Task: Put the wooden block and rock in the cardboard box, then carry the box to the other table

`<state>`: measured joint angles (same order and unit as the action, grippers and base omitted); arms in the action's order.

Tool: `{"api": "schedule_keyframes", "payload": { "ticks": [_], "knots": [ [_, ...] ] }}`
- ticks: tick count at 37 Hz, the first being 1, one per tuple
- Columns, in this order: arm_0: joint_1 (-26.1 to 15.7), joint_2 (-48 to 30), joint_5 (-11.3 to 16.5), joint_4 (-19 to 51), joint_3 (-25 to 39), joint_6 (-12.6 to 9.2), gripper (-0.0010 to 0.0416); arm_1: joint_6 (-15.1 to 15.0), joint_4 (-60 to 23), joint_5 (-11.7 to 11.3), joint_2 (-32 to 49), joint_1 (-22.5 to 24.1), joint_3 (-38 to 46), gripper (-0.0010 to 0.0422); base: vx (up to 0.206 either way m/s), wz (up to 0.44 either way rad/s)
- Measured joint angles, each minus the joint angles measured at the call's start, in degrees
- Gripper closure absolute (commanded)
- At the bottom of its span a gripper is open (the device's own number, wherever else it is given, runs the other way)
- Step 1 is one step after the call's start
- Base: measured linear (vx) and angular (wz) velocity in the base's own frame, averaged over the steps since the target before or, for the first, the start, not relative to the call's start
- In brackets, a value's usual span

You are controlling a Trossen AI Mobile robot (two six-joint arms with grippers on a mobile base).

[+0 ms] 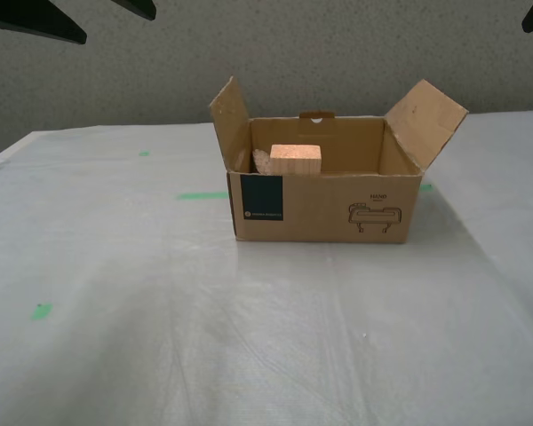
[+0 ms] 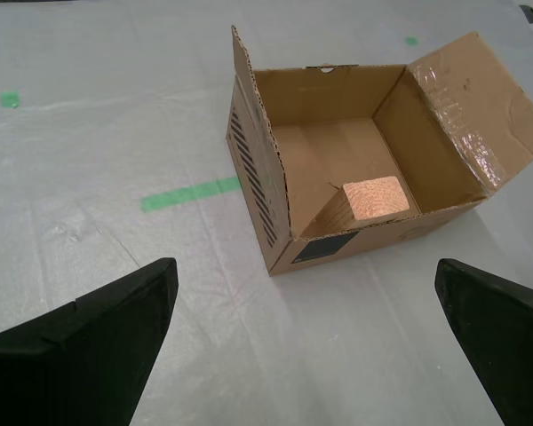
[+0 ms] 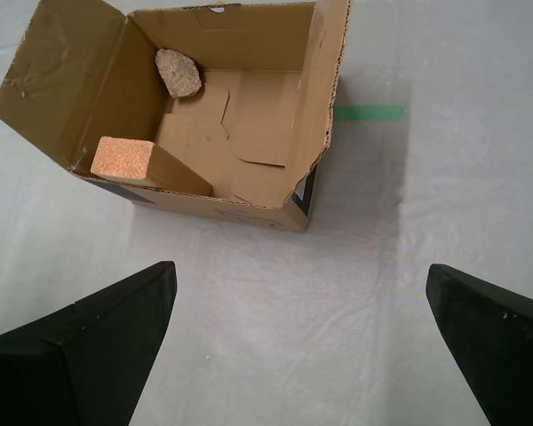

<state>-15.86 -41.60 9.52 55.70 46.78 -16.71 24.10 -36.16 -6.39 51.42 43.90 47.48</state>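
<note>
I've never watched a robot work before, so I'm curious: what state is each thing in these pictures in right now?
Brown cardboard box: upright on the sheet, flaps open.
Pale wooden block: inside the box, leaning tilted against a wall.
Pinkish rough rock: inside the box, in a corner.
White sheet-covered table: bears the box, green tape marks showing.
My first gripper: open, empty, apart from the box.
My second gripper: open, empty, apart from the box.

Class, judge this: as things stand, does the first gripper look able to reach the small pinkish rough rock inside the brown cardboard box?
Probably yes: my first gripper is open above the box, whose flaps stand apart, leaving the rock uncovered.
</note>
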Motion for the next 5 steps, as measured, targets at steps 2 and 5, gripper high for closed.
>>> {"api": "schedule_keyframes", "payload": {
  "ticks": [2,5],
  "knots": [
    [-0.1,0.0,0.0,0.0,0.0,0.0,0.0012,0.0,0.0,0.0,0.0,0.0,0.0,0.0014,0.000,0.000],
    [0.0,0.0,0.0,0.0,0.0,0.0,0.0012,0.0,0.0,0.0,0.0,0.0,0.0,0.0014,0.000,0.000]
  ]
}}
